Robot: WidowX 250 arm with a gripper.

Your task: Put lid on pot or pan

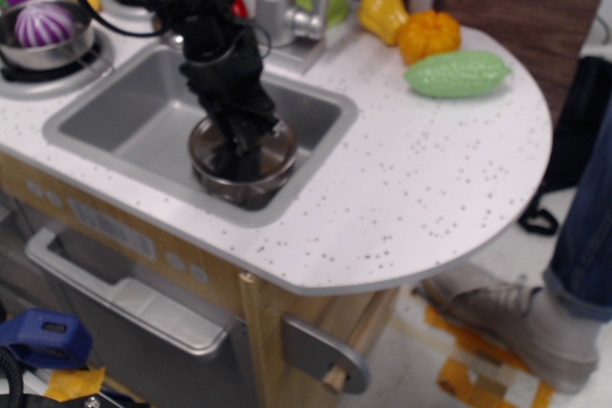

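Observation:
The small shiny steel pot (239, 186) stands in the front right corner of the grey sink (124, 114). The flat steel lid (283, 138) lies level over the pot's mouth, right at its rim; motion blur hides whether it rests fully on it. My black gripper (241, 148) reaches straight down onto the lid's centre. Its fingers are closed around the knob, which they hide. The arm covers most of the lid's top.
A steel faucet (287, 9) stands behind the sink. A long-handled pan with a purple onion (43, 31) sits on the stove at left. A green gourd (457, 74), an orange pumpkin (428, 35) and a yellow pepper (382, 11) lie at the back right. A person's shoe (535, 322) is at lower right.

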